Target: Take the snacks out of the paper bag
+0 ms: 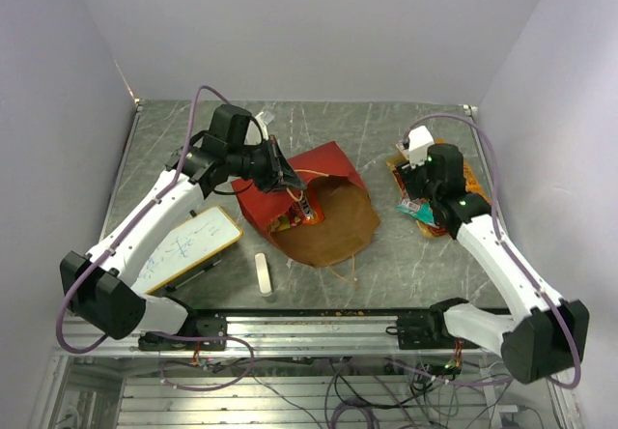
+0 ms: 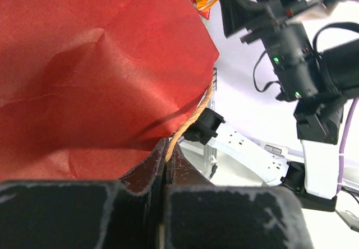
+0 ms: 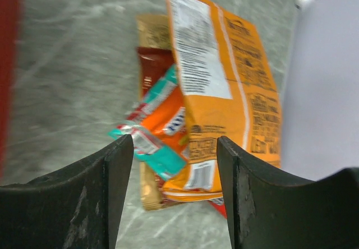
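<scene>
Red paper bag lies sideways, its mouth half hiding snacks too jumbled to count. Left gripper pinches its cord handle; right of the bag, right gripper gapes over about five overlapping packets.

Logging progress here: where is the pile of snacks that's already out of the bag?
In the top view, the snack pile lies far right on the table, right of the paper bag, beneath the open right gripper.
</scene>
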Available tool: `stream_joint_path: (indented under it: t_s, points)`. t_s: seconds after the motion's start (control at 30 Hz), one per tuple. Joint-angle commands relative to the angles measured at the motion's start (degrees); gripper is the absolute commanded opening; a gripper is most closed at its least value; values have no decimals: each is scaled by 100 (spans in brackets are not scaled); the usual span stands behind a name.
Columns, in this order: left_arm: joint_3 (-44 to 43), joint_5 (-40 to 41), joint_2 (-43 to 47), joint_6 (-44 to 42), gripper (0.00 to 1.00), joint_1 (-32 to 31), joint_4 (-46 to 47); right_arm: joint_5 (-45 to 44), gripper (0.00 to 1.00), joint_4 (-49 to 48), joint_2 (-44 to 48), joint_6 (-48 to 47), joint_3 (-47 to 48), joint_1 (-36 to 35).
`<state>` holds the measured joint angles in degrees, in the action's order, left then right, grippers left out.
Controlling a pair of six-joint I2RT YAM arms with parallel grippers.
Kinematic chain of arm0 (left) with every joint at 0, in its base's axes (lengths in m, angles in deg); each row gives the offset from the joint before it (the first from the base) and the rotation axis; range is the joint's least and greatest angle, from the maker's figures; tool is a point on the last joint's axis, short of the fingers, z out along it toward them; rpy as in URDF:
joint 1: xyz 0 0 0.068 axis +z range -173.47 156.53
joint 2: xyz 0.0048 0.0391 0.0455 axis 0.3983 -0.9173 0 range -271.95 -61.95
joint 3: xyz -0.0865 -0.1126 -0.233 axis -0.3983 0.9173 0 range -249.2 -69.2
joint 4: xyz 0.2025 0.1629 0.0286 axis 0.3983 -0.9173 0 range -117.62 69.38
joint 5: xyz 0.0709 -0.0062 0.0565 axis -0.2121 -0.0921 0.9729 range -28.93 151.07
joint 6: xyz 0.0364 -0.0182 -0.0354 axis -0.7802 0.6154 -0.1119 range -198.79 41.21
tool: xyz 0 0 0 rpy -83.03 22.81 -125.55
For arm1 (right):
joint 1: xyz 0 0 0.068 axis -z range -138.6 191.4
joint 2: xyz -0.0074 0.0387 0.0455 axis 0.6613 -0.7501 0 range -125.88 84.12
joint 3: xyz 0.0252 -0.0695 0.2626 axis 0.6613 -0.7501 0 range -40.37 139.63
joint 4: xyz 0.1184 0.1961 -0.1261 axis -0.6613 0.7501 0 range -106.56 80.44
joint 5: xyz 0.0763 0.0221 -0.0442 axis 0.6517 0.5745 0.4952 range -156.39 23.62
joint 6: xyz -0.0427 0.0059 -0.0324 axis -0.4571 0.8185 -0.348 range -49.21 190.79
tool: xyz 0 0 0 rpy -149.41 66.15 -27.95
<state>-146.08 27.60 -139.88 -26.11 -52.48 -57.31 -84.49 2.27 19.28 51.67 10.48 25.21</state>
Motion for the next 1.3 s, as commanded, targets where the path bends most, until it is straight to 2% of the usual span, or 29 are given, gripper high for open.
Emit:
stream_joint_path:
  t_s: [0.0,0.13,0.23,0.33,0.43,0.57,0.67,0.87,1.07,1.27]
  points:
    - [-27,-149,-108,-192,7,45,-34,1996,61,279,675,485,-60,-93]
    - [36,-215,-55,-250,7,26,-142,3611,64,-154,1372,458,-399,-219]
    - [73,-183,68,-216,7,-34,-167,4481,67,-451,1813,523,-693,-304]
    - [198,-2,322,-43,7,-109,-57,5219,67,-555,2079,627,-914,-447]
    - [410,139,535,150,7,-113,241,5582,67,-868,2402,743,-1172,-824]
    - [338,262,499,226,7,-111,272,5670,67,-1181,2652,324,-1425,-1750]
    - [165,296,386,234,7,-113,277,5599,67,-1127,2475,-74,-1378,-2317]
    - [111,272,264,277,7,-113,229,5431,66,-1473,1927,-872,-1519,-2909]
    - [-61,364,204,186,7,-113,-128,3885,65,-2362,807,-1969,-1703,-3830]
    - [-223,422,115,116,7,-117,-356,3061,68,-4040,-630,-2339,-1893,-3903]
